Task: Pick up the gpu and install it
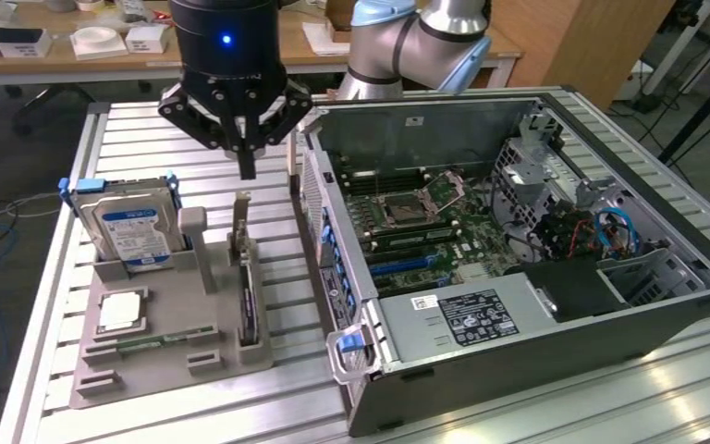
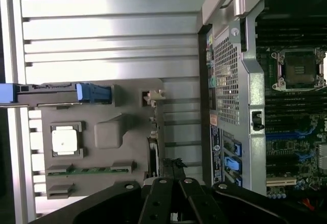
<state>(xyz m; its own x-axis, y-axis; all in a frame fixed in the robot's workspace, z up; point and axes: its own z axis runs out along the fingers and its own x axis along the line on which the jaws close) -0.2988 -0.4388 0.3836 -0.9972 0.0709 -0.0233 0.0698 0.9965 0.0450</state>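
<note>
Grey plastic tray [image 1: 145, 381] on the slatted worktop [image 1: 145, 139] holds a blue-labelled hard drive [image 1: 133, 231], a processor [image 1: 122, 311], a green memory stick [image 1: 152, 340] and, on edge at the exterior view's right beside the open computer case [image 1: 553, 365], the gpu [image 1: 247, 296]. The pincer [image 1: 247, 168] hangs above it, closed and empty.

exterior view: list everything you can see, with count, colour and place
table: 1, silver slats, under everything
case: 1, black, open, exterior view's right
motherboard: 1, green, inside the case
holder: 1, grey, on the table
gpu: 1, dark, silver bracket, on edge in the holder, beside the case
hard drive: 1, silver, blue label, upright in the holder
processor chip: 1, silver, flat in the holder
memory stick: 1, green, on edge in the holder
gripper: 1, black, shut, empty, just above the gpu
arm: 1, silver and blue, behind the case
</note>
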